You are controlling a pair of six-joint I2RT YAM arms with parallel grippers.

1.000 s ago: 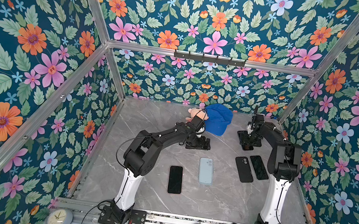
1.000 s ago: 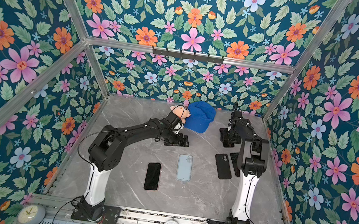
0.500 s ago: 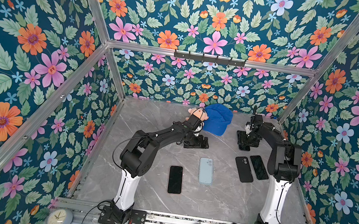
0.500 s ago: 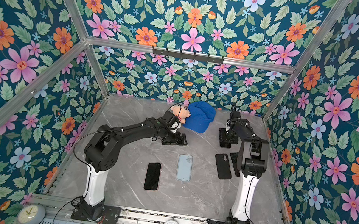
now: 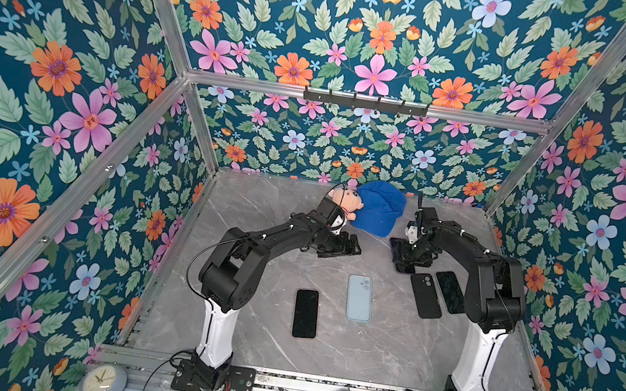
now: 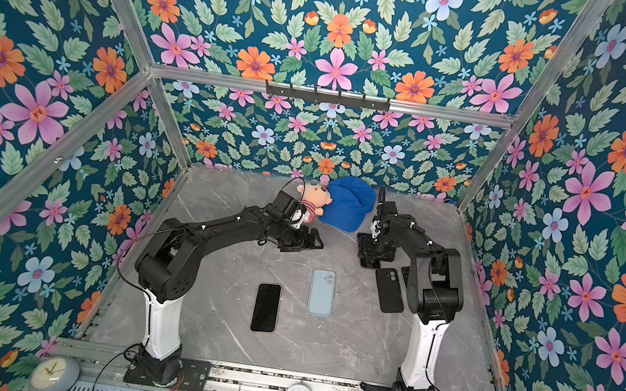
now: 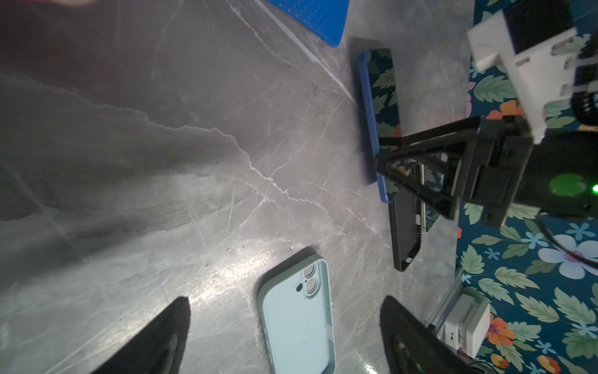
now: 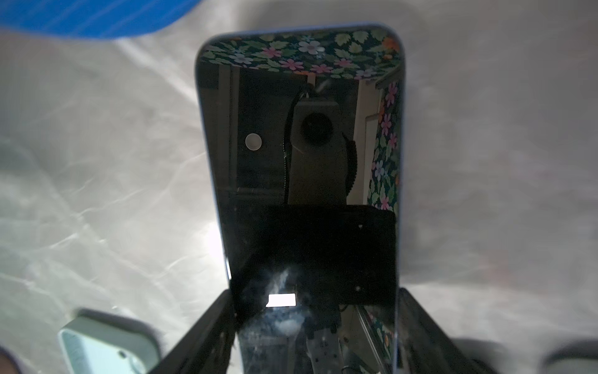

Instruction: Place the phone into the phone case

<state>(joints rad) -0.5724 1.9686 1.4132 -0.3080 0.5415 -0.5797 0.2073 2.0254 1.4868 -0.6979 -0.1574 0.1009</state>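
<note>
the right gripper is low over the far right part of the marble table, its jaws drawn in on the long edges of a blue-edged phone. in the right wrist view a black finger sits against each side of the phone's near end. the phone is held just above the table, screen up, its glass mirroring the flowered walls. a blue cap sits just beyond its far end, with a plush doll to the left of the cap. the left gripper hangs above the table to the left of the phone, jaws spread wide and holding nothing. the light blue case lies in the middle of the table, hollow side up and empty, nearer than the phone and to its left, apart from it. a black phone lies left of that case and a little nearer. a black case lies close by the near end of the gripped phone, at the right.
</note>
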